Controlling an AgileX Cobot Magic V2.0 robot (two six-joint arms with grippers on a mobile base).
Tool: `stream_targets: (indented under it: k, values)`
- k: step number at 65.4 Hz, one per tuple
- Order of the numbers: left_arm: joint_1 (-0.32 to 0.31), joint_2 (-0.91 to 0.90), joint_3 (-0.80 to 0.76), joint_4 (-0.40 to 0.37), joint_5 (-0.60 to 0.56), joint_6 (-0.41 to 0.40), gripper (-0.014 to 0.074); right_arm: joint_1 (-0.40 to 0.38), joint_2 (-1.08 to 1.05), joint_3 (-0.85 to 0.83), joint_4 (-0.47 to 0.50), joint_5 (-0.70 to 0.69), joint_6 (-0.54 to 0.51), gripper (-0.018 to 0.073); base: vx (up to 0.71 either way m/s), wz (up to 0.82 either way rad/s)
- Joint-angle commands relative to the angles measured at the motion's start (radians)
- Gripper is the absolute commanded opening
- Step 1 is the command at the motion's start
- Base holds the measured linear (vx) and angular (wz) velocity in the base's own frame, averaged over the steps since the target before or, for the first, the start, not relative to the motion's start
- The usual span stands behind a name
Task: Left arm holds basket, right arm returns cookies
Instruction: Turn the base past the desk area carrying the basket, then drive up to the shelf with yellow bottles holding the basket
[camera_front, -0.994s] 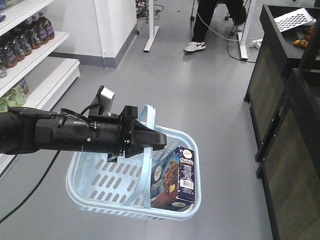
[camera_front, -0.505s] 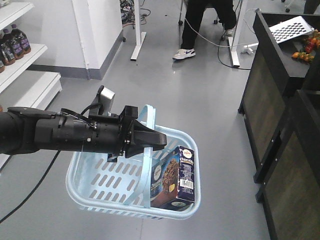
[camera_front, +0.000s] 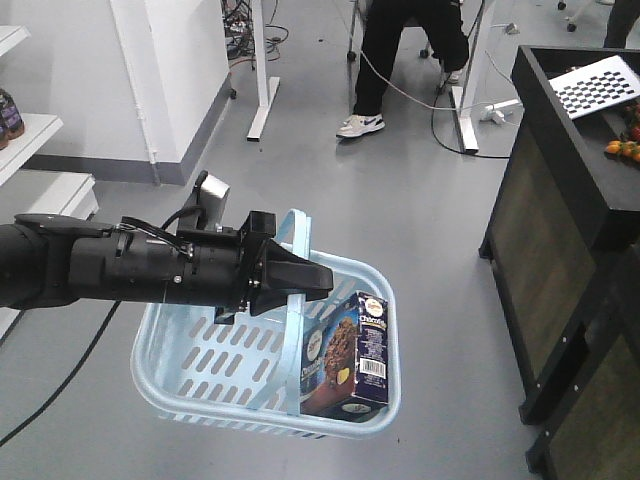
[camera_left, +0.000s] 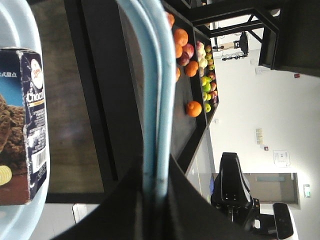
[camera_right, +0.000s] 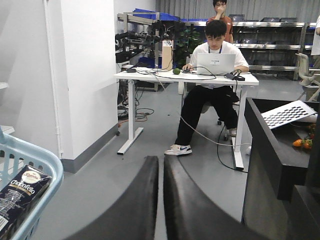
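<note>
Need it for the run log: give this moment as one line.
left gripper: shut on handle of basket | cookie box: in basket | right gripper: shut, empty

Smooth grey floor (camera_front: 400, 220); white square pillar (camera_front: 170, 70) far left; black wooden display stand (camera_front: 570, 170) right; white-topped desk (camera_right: 185, 76) far.
</note>
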Motion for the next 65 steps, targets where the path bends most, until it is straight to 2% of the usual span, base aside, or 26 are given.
stream_targets:
  k: [1,46,65]
  values:
    - [-0.005,-0.059,-0.027,-0.128,0.068,0.004,-0.0003,-0.001,-0.013,0.019,-0.007,-0.071,0.002,-0.0006,0.38,-0.01]
    - [-0.005,-0.059,-0.027,-0.128,0.068,0.004,-0.0003,-0.001,-0.013,0.019,-0.007,-0.071,0.002,-0.0006,0.35,0.00]
    - [-0.005,-0.059,-0.027,-0.128,0.068,0.004,-0.0003,-0.001,-0.013,0.019,-0.007,-0.071,0.002,-0.0006,0.31,0.38]
